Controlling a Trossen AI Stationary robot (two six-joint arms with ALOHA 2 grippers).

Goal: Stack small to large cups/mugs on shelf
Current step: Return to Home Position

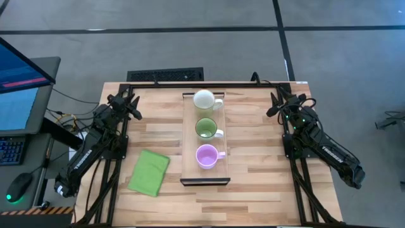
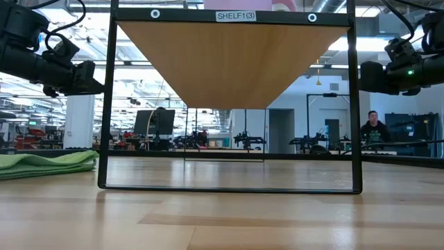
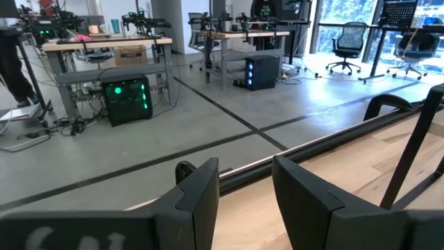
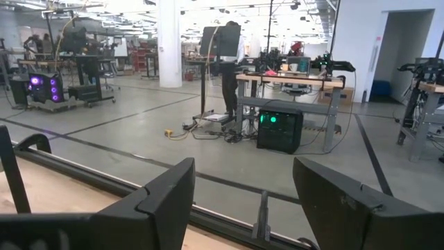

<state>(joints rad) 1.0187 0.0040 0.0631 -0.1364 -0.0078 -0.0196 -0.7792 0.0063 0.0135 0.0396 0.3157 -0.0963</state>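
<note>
On the shelf [image 1: 190,142], midway across the table [image 1: 266,183], a white mug [image 1: 204,99] stands toward the far edge, a green mug [image 1: 205,128] in between, and a purple mug [image 1: 206,156] nearest. A green cloth [image 1: 150,171] lies toward the near left corner

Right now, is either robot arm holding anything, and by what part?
Nothing is held: the left gripper and the right gripper both show open, empty fingers, away from the shelf.

likely a robotics lab: workbenches [image 3: 104,43], glowing computers [image 3: 126,101], office chairs [image 3: 347,47].

Three upright mugs stand apart in a row along the narrow light-wood shelf [image 1: 190,172], handles pointing right. The white mug [image 1: 204,99] sits at its far end, the light green mug [image 1: 205,128] midway, and the light purple mug [image 1: 207,156] towards its near end.
</note>
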